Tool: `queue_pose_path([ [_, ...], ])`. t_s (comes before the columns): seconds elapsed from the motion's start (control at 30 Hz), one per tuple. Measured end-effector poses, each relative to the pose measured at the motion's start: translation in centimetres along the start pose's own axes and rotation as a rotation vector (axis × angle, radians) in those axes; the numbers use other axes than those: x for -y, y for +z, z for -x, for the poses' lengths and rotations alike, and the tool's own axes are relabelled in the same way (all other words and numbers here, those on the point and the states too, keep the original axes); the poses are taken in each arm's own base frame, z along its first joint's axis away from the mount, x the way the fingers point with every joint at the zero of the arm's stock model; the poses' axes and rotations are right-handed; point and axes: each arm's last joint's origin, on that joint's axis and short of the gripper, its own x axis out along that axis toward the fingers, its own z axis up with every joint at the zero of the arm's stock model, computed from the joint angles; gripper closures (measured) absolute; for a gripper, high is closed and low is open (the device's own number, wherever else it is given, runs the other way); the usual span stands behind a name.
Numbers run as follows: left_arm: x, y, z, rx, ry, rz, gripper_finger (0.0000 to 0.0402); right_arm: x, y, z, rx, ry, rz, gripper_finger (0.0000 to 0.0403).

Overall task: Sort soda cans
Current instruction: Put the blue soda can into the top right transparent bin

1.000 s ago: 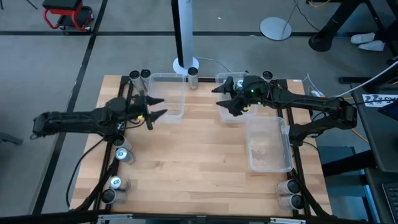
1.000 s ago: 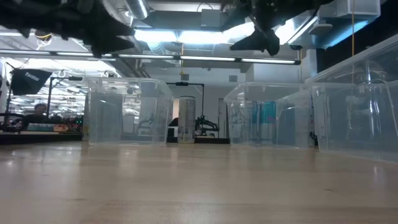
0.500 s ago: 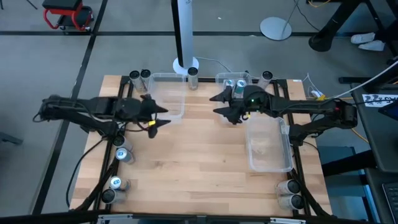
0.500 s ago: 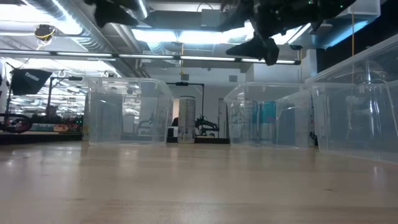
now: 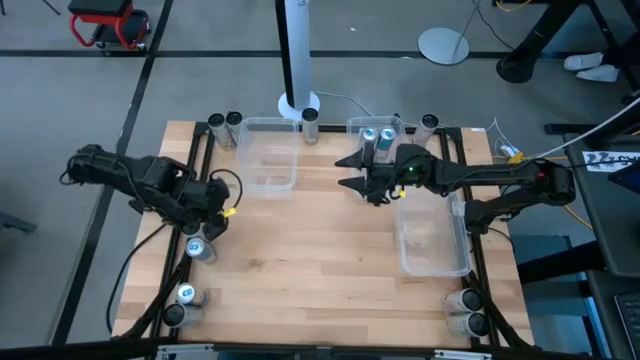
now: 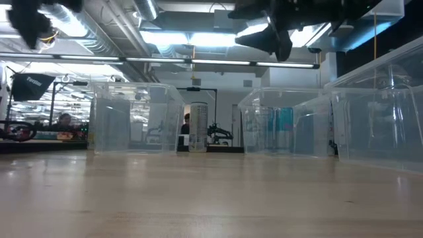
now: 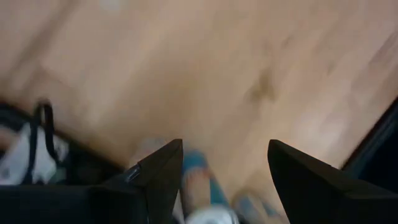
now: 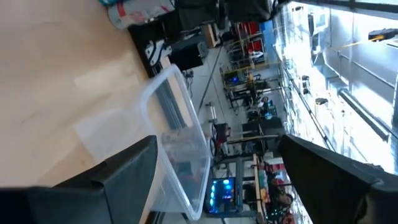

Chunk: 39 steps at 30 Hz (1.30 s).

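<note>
The left end effector (image 5: pixel 213 215) has swung back from the far-left clear bin (image 5: pixel 268 165) to the worktop's (image 5: pixel 320 270) left edge, and now hangs with its fingers partly open just above a blue-and-silver soda can (image 5: pixel 197 247), probably lining up a grasp; the left wrist view shows that can between the two fingers (image 7: pixel 163 174). The right end effector (image 5: pixel 352 172), also open and holding nothing, has drawn back from the far-right bin (image 5: pixel 352 127), where two blue-and-silver cans (image 5: pixel 377 140) now stand, apparently sorted by colour. Other soda cans wait at the margins: two dark ones at the far-left corner (image 5: pixel 224 124), one at the far edge's middle (image 5: pixel 311 122), one near the far-right bin (image 5: pixel 428 125), and pairs at the near-left (image 5: pixel 181 303) and near-right corners (image 5: pixel 464 310). A third bin (image 5: pixel 432 232) lies along the right edge.
</note>
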Motion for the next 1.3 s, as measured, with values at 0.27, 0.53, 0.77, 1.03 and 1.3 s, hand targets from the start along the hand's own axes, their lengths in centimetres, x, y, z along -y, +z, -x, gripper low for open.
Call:
queue_pose_path([
  [0.27,3.7,0.8,-0.1,0.116,-0.276,-0.160,0.0176,-0.9,2.3,-0.8,0.049,-0.007,0.045,0.0063],
  [0.53,9.0,1.0,-2.1,0.194,-0.411,-0.440,0.0176,-2.6,3.6,-2.0,0.094,0.042,0.119,0.0063],
  [0.77,11.4,-1.1,-3.0,-0.157,-0.427,-0.238,0.0176,-2.6,3.7,-2.0,0.111,0.040,0.141,0.0063],
  [1.03,10.0,-4.6,-1.1,-0.242,-0.141,0.084,0.0176,-2.6,3.7,-2.0,0.115,0.048,0.132,0.0063],
  [1.3,9.3,-6.3,-2.5,-0.196,-0.045,0.029,0.0176,-2.6,3.7,-2.0,0.116,0.044,0.099,0.0063],
])
